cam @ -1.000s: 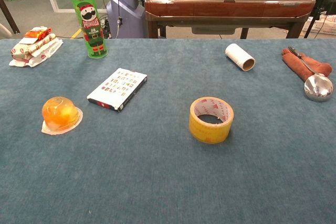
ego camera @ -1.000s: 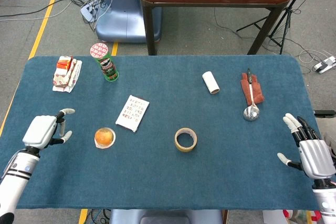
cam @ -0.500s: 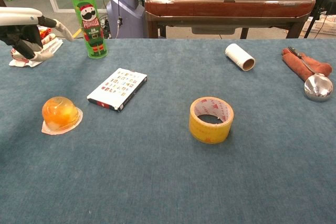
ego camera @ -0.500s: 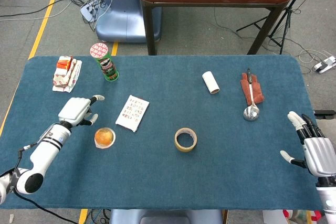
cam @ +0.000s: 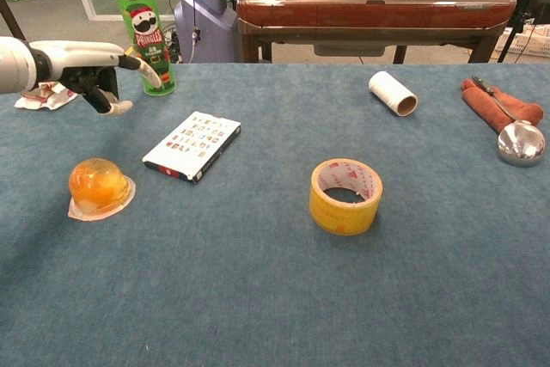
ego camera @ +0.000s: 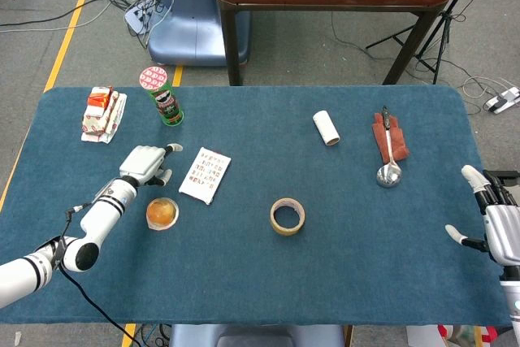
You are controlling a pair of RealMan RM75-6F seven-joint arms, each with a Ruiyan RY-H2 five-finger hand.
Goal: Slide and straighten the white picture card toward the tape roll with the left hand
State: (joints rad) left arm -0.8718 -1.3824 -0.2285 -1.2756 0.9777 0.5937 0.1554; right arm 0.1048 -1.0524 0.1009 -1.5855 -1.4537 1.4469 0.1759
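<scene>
The white picture card [ego camera: 205, 175] [cam: 192, 145] lies tilted on the blue table, left of centre. A yellow tape roll [ego camera: 287, 216] [cam: 345, 196] sits to its right, nearer the front. My left hand [ego camera: 146, 163] [cam: 94, 69] hovers just left of the card, empty, fingers extended toward it and not touching. At the table's right front edge my right hand [ego camera: 497, 225] stays open with fingers spread; the chest view does not show it.
An orange jelly cup [ego camera: 162, 213] [cam: 99, 186] sits below the left hand. A green Pringles can [ego camera: 165, 97] [cam: 147, 37] and a snack packet [ego camera: 102, 114] stand behind. A white roll [ego camera: 327, 127], a red cloth [ego camera: 391, 139] and a metal ladle [ego camera: 388, 173] lie at the right.
My left hand has travelled from the table's left edge rightward and away from me, ending beside the card. The right hand has drifted toward the right edge. The card has not moved.
</scene>
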